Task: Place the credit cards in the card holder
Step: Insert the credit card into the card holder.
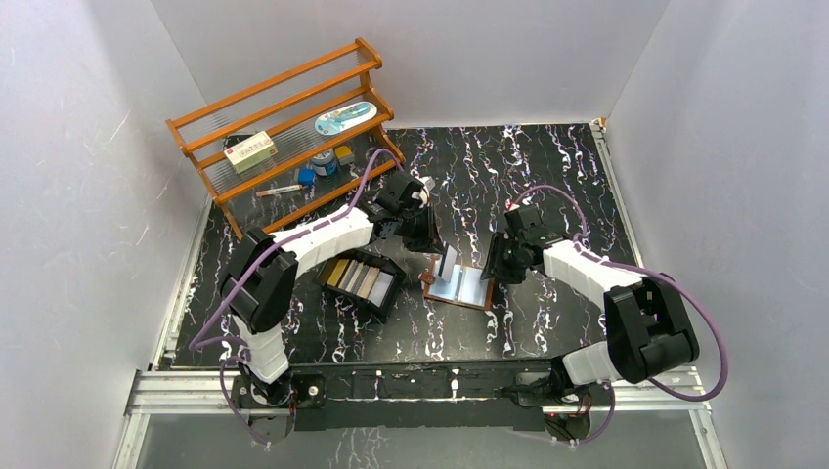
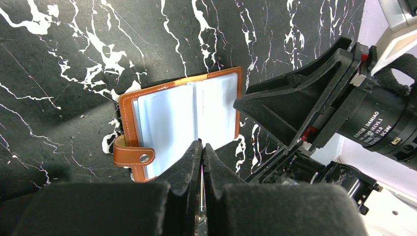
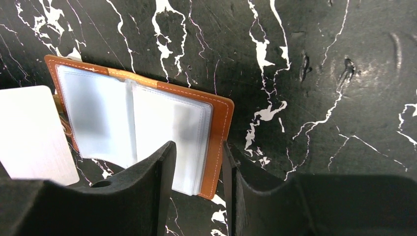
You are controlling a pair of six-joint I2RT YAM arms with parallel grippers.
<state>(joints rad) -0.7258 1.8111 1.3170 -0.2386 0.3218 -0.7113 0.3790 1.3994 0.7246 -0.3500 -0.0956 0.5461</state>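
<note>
The brown card holder [image 1: 467, 286] lies open on the black marbled table, clear pockets up [image 2: 182, 115] [image 3: 147, 128]. My left gripper [image 1: 430, 239] [image 2: 202, 145] is shut on a silver-grey credit card [image 1: 448, 262] [image 3: 34, 132], held upright over the holder's left side. In the left wrist view the card [image 2: 202, 182] shows only as a thin edge between the jaws. My right gripper [image 1: 494, 269] [image 3: 196, 147] is open, its jaws either side of the holder's right edge. Several more credit cards [image 1: 354, 278] lie in a black tray.
The black tray [image 1: 383, 305] sits left of the holder, under my left arm. A wooden shelf [image 1: 283, 117] with small items stands at the back left. My right arm's wrist [image 2: 319, 108] is close on the right in the left wrist view.
</note>
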